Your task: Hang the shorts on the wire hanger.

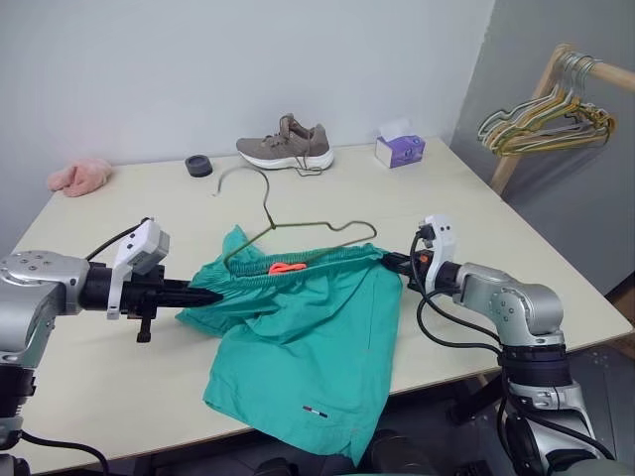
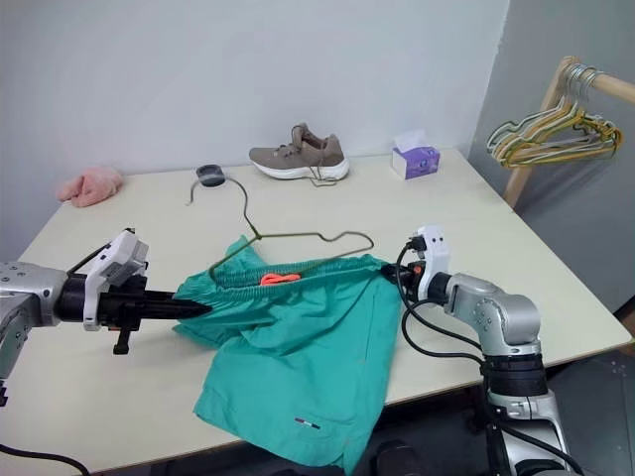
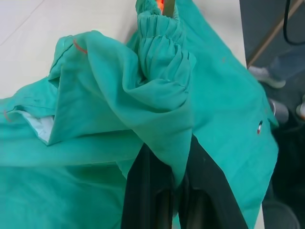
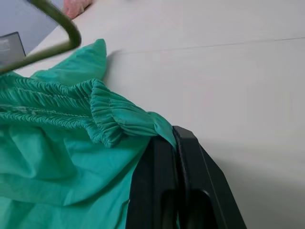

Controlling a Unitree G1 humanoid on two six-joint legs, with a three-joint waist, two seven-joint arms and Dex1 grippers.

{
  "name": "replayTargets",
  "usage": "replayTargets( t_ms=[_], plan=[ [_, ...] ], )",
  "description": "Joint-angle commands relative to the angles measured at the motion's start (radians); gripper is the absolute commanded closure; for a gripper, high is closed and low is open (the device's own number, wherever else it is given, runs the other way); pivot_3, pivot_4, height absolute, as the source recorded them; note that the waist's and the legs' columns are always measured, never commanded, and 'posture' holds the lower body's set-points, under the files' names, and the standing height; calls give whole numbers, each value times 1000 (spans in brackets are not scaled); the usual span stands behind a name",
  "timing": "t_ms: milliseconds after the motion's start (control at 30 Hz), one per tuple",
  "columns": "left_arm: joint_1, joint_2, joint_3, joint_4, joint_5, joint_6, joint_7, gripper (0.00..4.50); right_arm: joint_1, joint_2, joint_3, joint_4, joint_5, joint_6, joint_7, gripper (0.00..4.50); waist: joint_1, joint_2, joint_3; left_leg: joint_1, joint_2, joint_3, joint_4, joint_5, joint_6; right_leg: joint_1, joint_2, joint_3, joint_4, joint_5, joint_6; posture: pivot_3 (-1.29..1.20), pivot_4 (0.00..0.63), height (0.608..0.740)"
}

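Observation:
The teal-green shorts (image 1: 308, 337) lie stretched across the table's front, one leg hanging over the edge. An orange drawstring (image 1: 287, 267) shows at the gathered waistband. My left gripper (image 1: 210, 296) is shut on the waistband's left end, with fabric bunched between its fingers (image 3: 143, 191). My right gripper (image 1: 389, 261) is shut on the waistband's right end, the cloth pinched at its fingertips (image 4: 164, 143). The olive wire hanger (image 1: 298, 226) is raised off the table, partly inside the waistband, hook pointing away from me. Its lower wire is hidden at the waistband.
A brown sneaker (image 1: 286, 147), a purple tissue box (image 1: 399, 150), a black round object (image 1: 198, 165) and a pink fluffy item (image 1: 79, 177) sit along the table's far side. A wooden rack with bunched hangers (image 1: 546, 121) stands off the table's right.

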Motion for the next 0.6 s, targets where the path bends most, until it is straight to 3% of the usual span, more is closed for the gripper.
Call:
replayTargets(
  t_ms=[33, 600],
  plan=[
    [-15, 55, 26, 50, 34, -33, -27, 4500, -18, -50, -105, -8, -18, 3, -82, 4465, 0, 0, 0, 0, 0, 0, 0, 0, 0, 0, 0, 0, 0, 0, 0, -171, 0, 740],
    [-39, 98, -42, 174, 172, -189, -33, 4500, -18, -90, -114, -35, 38, 17, -106, 4465, 0, 0, 0, -2, 0, 1, 0, 0, 0, -2, 0, 0, 0, 0, 0, -177, 0, 740]
  ],
)
